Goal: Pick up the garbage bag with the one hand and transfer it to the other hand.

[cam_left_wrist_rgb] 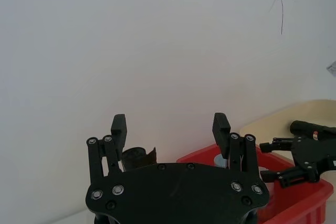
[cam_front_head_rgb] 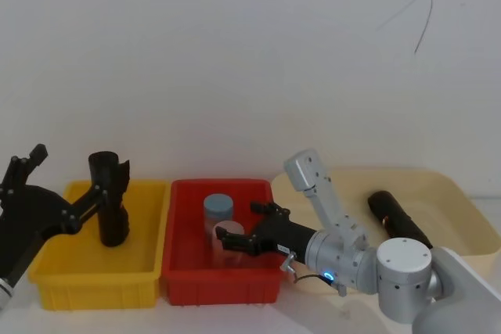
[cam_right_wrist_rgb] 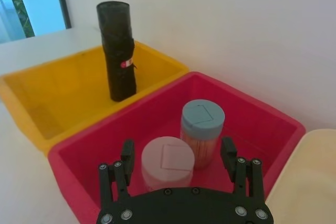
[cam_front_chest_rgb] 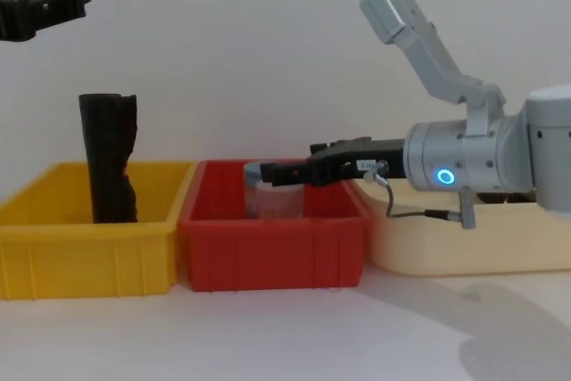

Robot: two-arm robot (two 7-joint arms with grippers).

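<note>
The garbage bag (cam_front_head_rgb: pixel 109 201) is a black crinkly roll standing upright at the back of the yellow bin (cam_front_head_rgb: pixel 94 287), with nothing holding it. In the chest view the garbage bag (cam_front_chest_rgb: pixel 109 158) rises well above the bin's rim. My left gripper (cam_front_head_rgb: pixel 69 174) is open, raised above and to the left of the bag. In the chest view the left gripper (cam_front_chest_rgb: pixel 45 6) sits high in the top left corner. The bag's top (cam_left_wrist_rgb: pixel 137 156) shows beyond the left gripper (cam_left_wrist_rgb: pixel 169 124). My right gripper (cam_front_head_rgb: pixel 237 220), on the blue-ringed arm, hangs open over the red bin (cam_front_head_rgb: pixel 219 283).
The red bin holds a blue-lidded jar (cam_right_wrist_rgb: pixel 202 119) and a pink-lidded jar (cam_right_wrist_rgb: pixel 168 158), which lies between the right gripper's spread fingers (cam_right_wrist_rgb: pixel 127 153). A beige tray (cam_front_head_rgb: pixel 462 193) on the right holds another black roll (cam_front_head_rgb: pixel 399 220). A white wall stands close behind the bins.
</note>
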